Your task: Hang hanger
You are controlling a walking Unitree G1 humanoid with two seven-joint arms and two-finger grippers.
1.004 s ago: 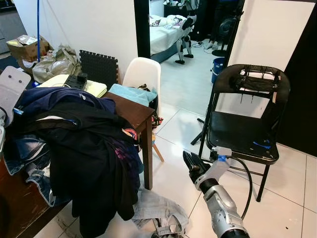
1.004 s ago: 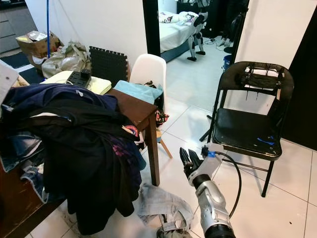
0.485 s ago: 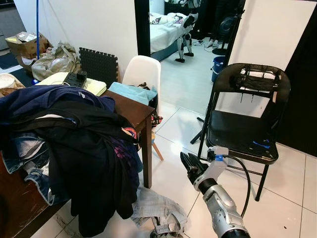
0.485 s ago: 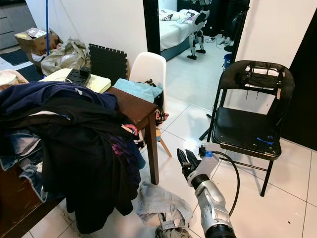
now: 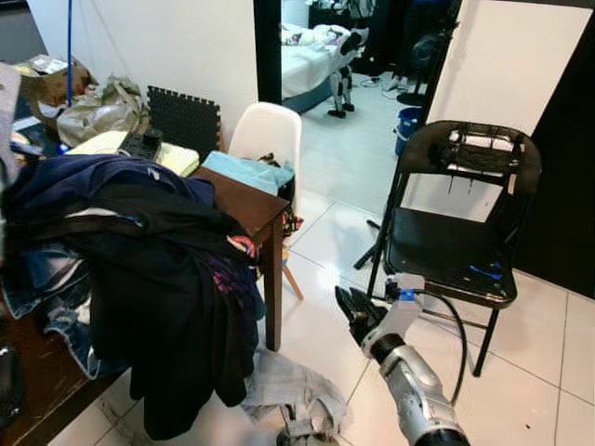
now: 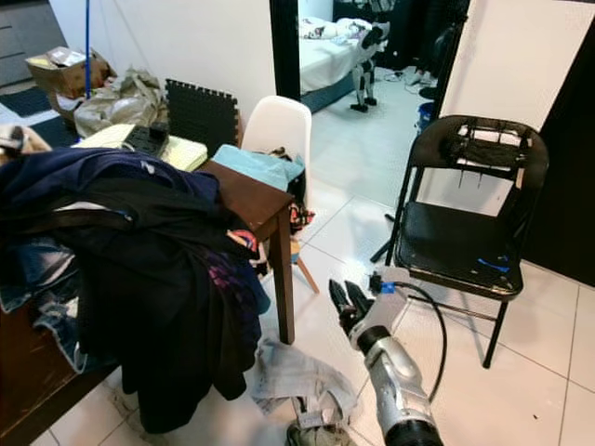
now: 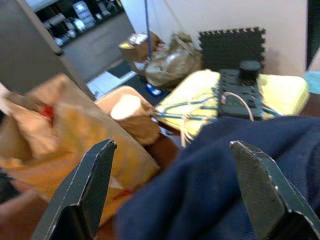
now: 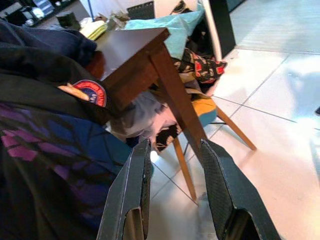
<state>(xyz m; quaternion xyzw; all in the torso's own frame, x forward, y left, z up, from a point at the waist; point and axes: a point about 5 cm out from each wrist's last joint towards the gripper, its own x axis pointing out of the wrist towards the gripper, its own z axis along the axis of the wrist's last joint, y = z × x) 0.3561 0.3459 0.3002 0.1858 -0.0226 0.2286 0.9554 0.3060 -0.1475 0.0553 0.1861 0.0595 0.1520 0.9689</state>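
Right gripper (image 6: 346,299), fingers slightly apart and empty, hangs beside the table (image 6: 249,193); left gripper (image 7: 170,192), fingers wide apart, over the clothes (image 5: 158,269). Hanger unlocated; next, find it.

My head views look forward and down, sharing the clothes pile (image 5: 158,269) at left, table (image 5: 249,206) and black chair (image 6: 469,223) at right. My left wrist view sits close over navy cloth (image 7: 235,185). My right wrist view faces the table leg (image 8: 177,102) from low.

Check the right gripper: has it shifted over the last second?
Barely. The right gripper hangs low over the floor tiles beside the black folding chair, in much the same spot relative to the chair; the camera shifted slightly.
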